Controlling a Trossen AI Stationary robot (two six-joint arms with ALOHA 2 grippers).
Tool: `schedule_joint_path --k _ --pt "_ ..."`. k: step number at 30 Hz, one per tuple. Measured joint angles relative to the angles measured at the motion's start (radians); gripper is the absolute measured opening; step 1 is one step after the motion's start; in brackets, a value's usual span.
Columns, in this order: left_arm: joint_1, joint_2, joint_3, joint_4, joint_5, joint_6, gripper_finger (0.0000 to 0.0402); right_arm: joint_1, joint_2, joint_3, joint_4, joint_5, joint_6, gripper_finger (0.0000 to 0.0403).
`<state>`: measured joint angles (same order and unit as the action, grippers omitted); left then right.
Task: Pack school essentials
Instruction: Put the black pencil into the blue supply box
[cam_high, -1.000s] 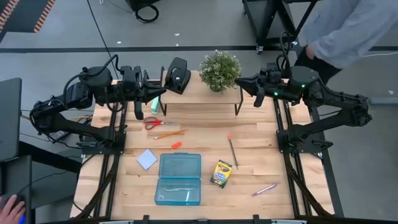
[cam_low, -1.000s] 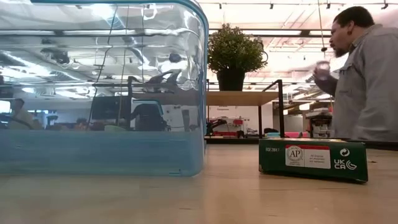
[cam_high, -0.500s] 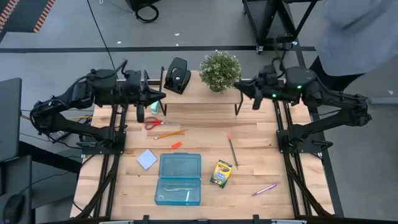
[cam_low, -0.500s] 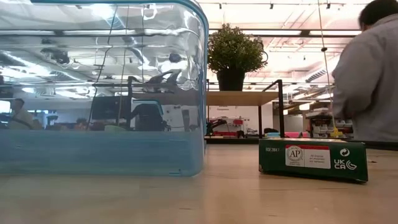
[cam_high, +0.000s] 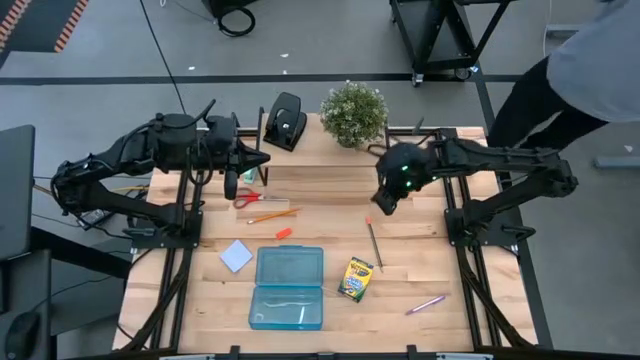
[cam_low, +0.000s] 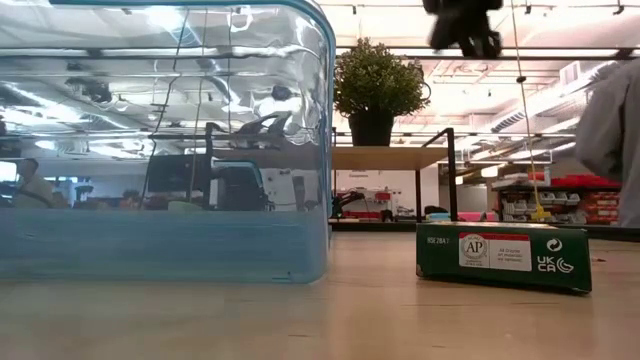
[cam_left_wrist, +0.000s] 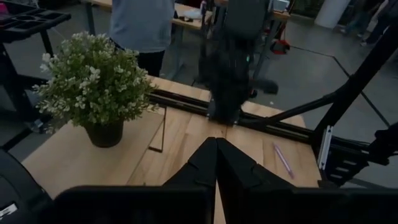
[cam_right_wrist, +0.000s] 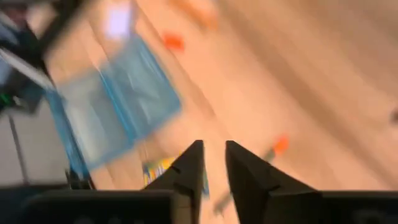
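Observation:
In the high view the stationery lies on the wooden table: red-handled scissors (cam_high: 248, 198), orange pencil (cam_high: 272, 214), small orange piece (cam_high: 284, 233), pale blue note pad (cam_high: 236, 255), grey pencil (cam_high: 373, 241), crayon box (cam_high: 356, 279) and pink-purple pen (cam_high: 426, 304). An open blue plastic case (cam_high: 288, 287) sits near the front. My right gripper (cam_high: 383, 200) hangs above the grey pencil's far end, pointing down with a narrow gap between its fingers (cam_right_wrist: 213, 152), touching nothing. My left gripper (cam_high: 260, 158) waits shut (cam_left_wrist: 216, 149) by the shelf's left end.
A low wooden shelf (cam_high: 320, 150) at the far edge carries a potted plant (cam_high: 354, 112) and a black hole punch (cam_high: 286, 120). A mint-green block (cam_high: 248, 170) lies under my left gripper. A person (cam_high: 590, 70) stands beyond the far right corner. The crayon box lies between case and pen.
My right gripper has swung from the far right corner toward the table's middle and tipped downward, ending above the grey pencil's far end. My left gripper has sunk a little. The person has moved away to the right.

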<state>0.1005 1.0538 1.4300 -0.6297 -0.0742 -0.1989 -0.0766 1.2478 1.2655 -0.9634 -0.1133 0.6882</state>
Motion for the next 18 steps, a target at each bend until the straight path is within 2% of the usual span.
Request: schedule_joint_path --k 5,10,14,18 --pt "0.0 0.0 0.0 0.033 0.0 0.001 0.0011 0.038 0.082 0.0 -0.124 0.019 0.135 0.0169" --pt "0.0 0.0 0.0 0.039 0.0 0.001 0.002 0.1 0.174 -0.003 -0.169 0.088 0.275 0.0241" --pt "0.0 0.0 0.0 0.039 0.001 0.001 0.0019 0.13 0.237 -0.044 -0.161 0.078 0.337 0.0272" --pt "0.0 0.0 0.0 0.039 0.015 0.005 0.0012 0.144 0.265 -0.143 -0.096 0.01 0.365 0.0277"
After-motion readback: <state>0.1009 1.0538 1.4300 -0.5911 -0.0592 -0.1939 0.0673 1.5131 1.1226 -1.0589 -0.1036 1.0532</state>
